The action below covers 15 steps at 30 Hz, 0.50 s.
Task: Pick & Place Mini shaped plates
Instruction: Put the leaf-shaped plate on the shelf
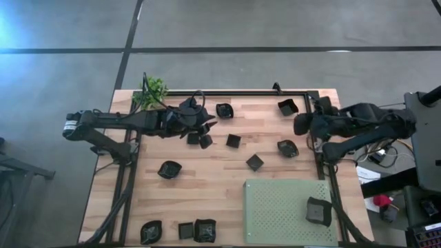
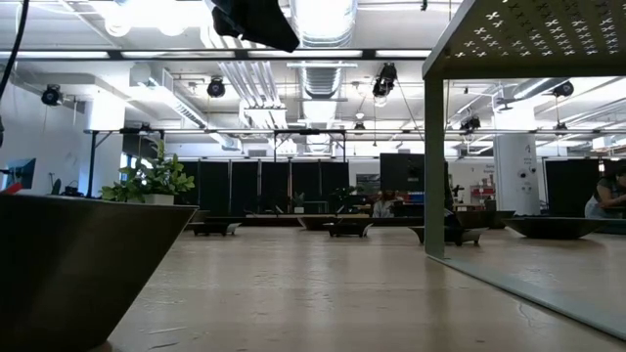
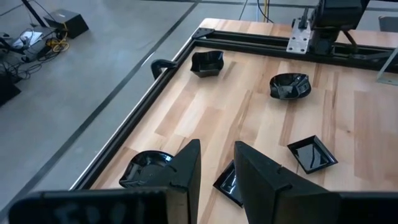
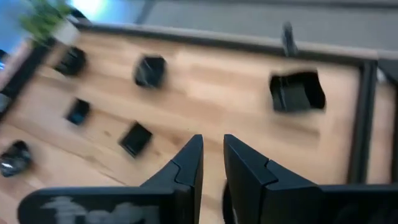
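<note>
We had our left gripper (image 3: 214,180) hovering, jaws slightly parted and empty, right above a square plate (image 3: 231,182) near the table's left rear, with the right gripper (image 4: 211,168), also slightly parted, far off.

Even overhead illumination is provided by ceiling lights (image 2: 323,20), which are blown out to white glare in the low view. Short, soft shadows are cast beneath the mini shaped plates (image 1: 169,169). The right wrist view is smeared by motion blur. A blue-white flare is seen beside the plant (image 1: 150,90).
</note>
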Each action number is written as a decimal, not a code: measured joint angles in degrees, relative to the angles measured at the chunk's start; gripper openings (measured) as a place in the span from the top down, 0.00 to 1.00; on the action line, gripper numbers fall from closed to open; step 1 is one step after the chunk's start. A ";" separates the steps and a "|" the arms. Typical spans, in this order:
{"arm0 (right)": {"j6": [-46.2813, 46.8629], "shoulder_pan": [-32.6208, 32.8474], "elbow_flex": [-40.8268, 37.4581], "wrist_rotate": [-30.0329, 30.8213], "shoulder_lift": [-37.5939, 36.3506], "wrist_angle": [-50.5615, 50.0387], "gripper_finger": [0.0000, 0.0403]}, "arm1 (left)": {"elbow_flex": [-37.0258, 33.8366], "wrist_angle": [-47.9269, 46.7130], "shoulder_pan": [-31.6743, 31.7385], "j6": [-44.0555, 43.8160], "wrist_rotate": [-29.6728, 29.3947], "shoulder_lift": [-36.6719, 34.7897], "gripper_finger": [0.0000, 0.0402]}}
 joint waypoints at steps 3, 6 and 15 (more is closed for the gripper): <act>-2.11 -5.51 -2.17 -6.75 0.51 -0.56 0.85 | 0.02 0.00 0.00 -0.16 0.00 0.00 0.77; -4.17 -10.58 -5.18 -11.53 0.51 -0.99 0.85 | 0.04 0.03 0.00 -0.16 0.00 0.00 0.77; -6.14 -21.25 -14.36 -21.28 -0.05 -0.04 0.85 | 0.04 0.02 0.00 -0.13 0.02 0.00 0.77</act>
